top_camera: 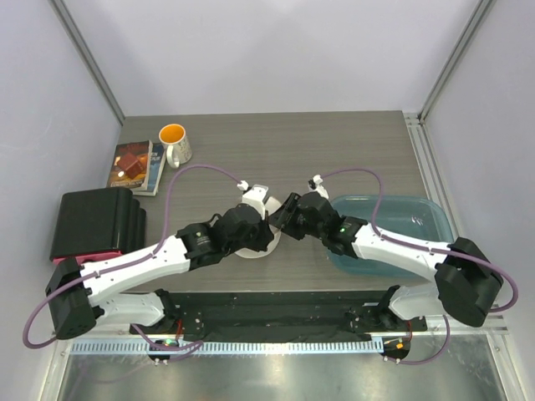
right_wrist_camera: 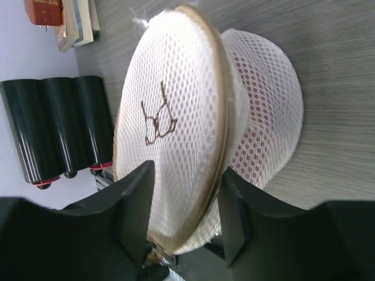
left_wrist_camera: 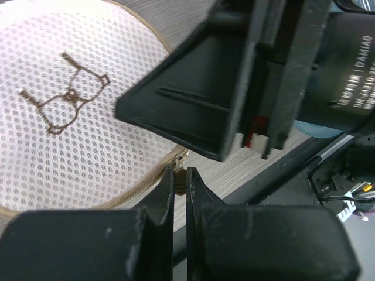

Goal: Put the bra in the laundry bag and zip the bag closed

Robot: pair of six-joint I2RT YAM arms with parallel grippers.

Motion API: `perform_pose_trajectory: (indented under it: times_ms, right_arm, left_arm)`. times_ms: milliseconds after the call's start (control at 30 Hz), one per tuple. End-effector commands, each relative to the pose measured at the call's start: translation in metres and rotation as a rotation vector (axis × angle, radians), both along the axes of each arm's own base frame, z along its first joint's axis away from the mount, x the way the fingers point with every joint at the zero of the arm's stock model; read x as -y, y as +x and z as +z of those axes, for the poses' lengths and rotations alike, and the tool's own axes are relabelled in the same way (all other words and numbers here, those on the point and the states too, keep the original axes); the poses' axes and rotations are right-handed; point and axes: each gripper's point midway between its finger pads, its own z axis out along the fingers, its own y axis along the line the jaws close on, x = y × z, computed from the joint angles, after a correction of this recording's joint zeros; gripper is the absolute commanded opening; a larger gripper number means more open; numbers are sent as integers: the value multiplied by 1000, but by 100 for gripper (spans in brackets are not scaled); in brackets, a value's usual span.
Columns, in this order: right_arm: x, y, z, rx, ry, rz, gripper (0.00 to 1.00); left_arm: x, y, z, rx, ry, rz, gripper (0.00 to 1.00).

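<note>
A: What is on the left side of the grey wood-pattern table (top_camera: 334, 142)?

B: A black ribbed case (top_camera: 88, 221) is at the left edge. Behind it lies a book with a red-brown cover (top_camera: 134, 164), and just beside the book stands a white mug with orange inside (top_camera: 175, 144).

A: And the left gripper (left_wrist_camera: 180, 175)?

B: Its jaws are almost closed. Between the fingertips it pinches the small tan zipper pull (left_wrist_camera: 180, 181) on the rim of the white round mesh laundry bag (right_wrist_camera: 176, 99).

A: Where is the laundry bag?

B: In the middle of the table, between the two grippers. From above they hide most of it. Its flat face carries a dark glasses-like mark (left_wrist_camera: 64, 96).

A: And the right gripper (right_wrist_camera: 186, 175)?

B: Its jaws are partly open and stand astride the tan zipper rim (right_wrist_camera: 218, 117). One finger is on the flat face and the other on the dome side, and both seem to touch the mesh. Something pinkish shows through the dome, but I cannot tell what it is.

A: Further right?

B: A blue-green transparent plastic tub (top_camera: 418, 217), partly under the right arm.
</note>
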Motion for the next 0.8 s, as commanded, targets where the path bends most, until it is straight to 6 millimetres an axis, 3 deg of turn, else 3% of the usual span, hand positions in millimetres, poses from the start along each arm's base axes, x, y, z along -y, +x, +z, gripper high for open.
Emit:
perform_pose_trajectory:
  times_ms: [0, 100, 233, 267, 333, 400, 467, 567, 600, 667, 700, 733, 767]
  right_arm:
    - [-15, 21, 31, 78, 119, -57, 47]
    - [0, 33, 33, 107, 88, -61, 40]
    - [10, 48, 36, 136, 75, 60, 1]
    - [19, 59, 25, 134, 39, 70, 1]
    - [18, 64, 29, 141, 44, 127, 1]
    - [27, 74, 19, 144, -2, 148, 1]
    - [27, 86, 22, 173, -19, 181, 1]
    - [17, 104, 16, 183, -15, 318, 1]
    - [15, 119, 10, 191, -25, 345, 1]
    - [1, 117, 2, 166, 11, 458, 1]
    - [-6, 127, 12, 184, 19, 488, 2]
    - [-8, 121, -12, 103, -2, 519, 9]
    - [-12, 121, -13, 98, -11, 528, 16]
  left_arm:
    - [19, 4, 16, 24, -53, -43, 0]
    - [6, 9, 4, 29, 3, 8, 0]
    - [-14, 13, -11, 30, 77, 64, 0]
    - [-16, 13, -12, 31, 79, 69, 0]
    - [-26, 14, -13, 34, 91, 89, 0]
    - [-33, 13, -15, 28, 103, 96, 0]
    - [-41, 15, -7, 42, 91, 116, 0]
    - [-53, 11, -1, 46, 85, 125, 0]
    - [-56, 9, 0, 44, 86, 125, 0]
    - [-61, 4, 3, 41, 81, 117, 0]
    - [-62, 3, 5, 38, 76, 111, 0]
    - [-61, 0, 7, 33, 65, 98, 0]
    - [-59, -1, 10, 31, 54, 94, 0]
